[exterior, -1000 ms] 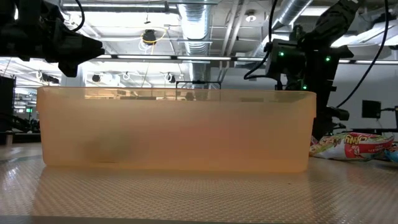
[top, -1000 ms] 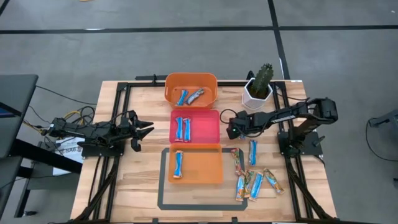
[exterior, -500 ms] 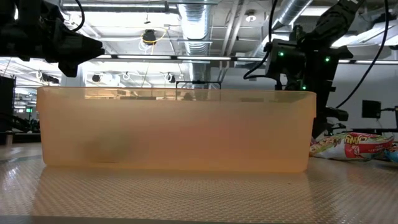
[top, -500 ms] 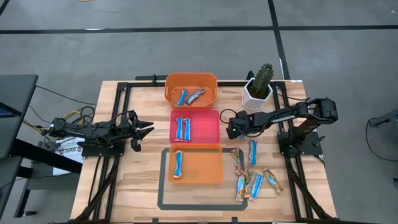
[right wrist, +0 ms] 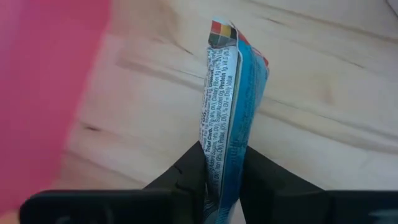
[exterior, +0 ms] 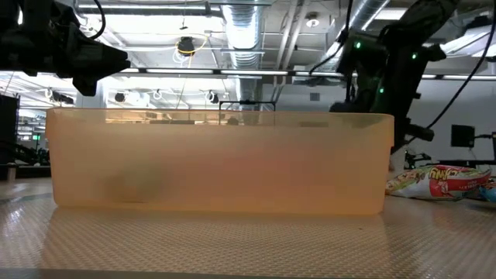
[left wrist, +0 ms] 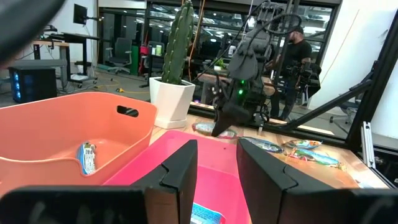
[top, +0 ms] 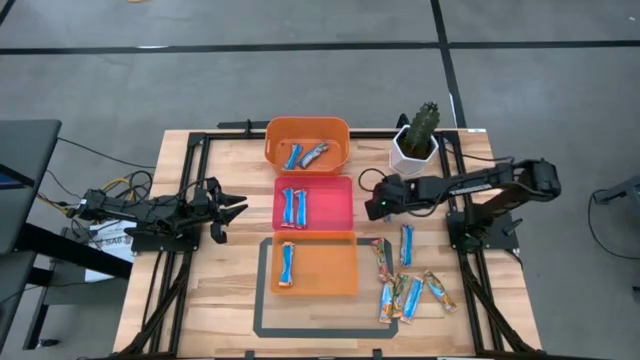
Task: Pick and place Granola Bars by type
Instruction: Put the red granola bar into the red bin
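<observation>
My right gripper (top: pixel 371 208) hangs over the wood just right of the pink-red tray (top: pixel 332 205), shut on a blue-and-white granola bar (right wrist: pixel 231 93). In the high view the gripper hides that bar. Two blue bars (top: pixel 293 207) lie in the pink-red tray, two more (top: pixel 306 155) in the far orange bin (top: pixel 307 123), and one (top: pixel 287 264) in the near orange tray (top: pixel 325 266). Several loose bars (top: pixel 400 297) lie on the table at the right. My left gripper (top: pixel 236 205) waits at the left, level and open, holding nothing. My right gripper pinches the blue-and-white bar between its two fingers (right wrist: pixel 186 168) at one end of the wrapper (right wrist: pixel 222 158). The fingers come steeply from above and lie along the bar. It hangs away from them over the wood; whether its free end (right wrist: pixel 224 28) touches the table, I cannot tell.
A potted cactus (top: pixel 417 138) stands at the back right, close behind my right arm. Black frame rails (top: pixel 200 150) border the tabletop. A black tape rectangle (top: pixel 262 325) outlines the near orange tray. In the low view that tray's wall (exterior: pixel 217 163) fills the foreground.
My right gripper has risen a little beside the pink-red tray, and its arm has drawn back slightly toward the table's right edge.
</observation>
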Motion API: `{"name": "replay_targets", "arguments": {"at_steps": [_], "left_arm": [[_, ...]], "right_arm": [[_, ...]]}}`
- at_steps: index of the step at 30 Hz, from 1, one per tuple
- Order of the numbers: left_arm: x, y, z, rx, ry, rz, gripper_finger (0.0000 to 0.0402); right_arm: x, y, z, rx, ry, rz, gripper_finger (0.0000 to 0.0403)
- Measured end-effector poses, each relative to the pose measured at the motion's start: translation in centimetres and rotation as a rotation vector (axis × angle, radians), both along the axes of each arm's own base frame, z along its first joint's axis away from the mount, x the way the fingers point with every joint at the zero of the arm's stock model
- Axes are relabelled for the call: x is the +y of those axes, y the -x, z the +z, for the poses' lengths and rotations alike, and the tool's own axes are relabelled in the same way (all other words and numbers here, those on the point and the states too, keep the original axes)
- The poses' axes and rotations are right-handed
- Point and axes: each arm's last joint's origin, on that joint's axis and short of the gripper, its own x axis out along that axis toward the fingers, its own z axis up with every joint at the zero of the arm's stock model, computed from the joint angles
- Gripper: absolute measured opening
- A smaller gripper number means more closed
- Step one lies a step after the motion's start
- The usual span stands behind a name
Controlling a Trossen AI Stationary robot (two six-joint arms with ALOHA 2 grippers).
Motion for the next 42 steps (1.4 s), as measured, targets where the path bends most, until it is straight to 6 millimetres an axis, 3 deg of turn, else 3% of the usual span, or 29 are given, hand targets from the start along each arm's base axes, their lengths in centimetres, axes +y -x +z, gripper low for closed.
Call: {"name": "replay_targets", "arguments": {"at_steps": [9,19,29,33,42], "left_arm": [[0.0,0.0,0.0,0.0,0.0,0.0,0.0105],[0.0,0.0,0.0,0.0,0.0,0.0,0.0105],[0.0,0.0,0.0,0.0,0.0,0.0,0.0105],[0.0,0.0,0.0,0.001,0.0,0.0,0.0105],[0.0,0.0,0.0,0.0,0.0,0.0,0.0105]], "right_arm": [[0.2,1.4,4.9,-0.285,0.005,-0.047,0.0067],[0.4,2.9,10.7,-0.724,0.042,-0.052,0.0067],[0.7,3.2,11.4,-0.774,0.042,-0.041,0.0067],[0.6,1.9,10.7,-0.77,0.011,-0.035,0.0067],[0.2,-4.0,10.7,-0.742,-0.028,0.004,0.0067]]}}
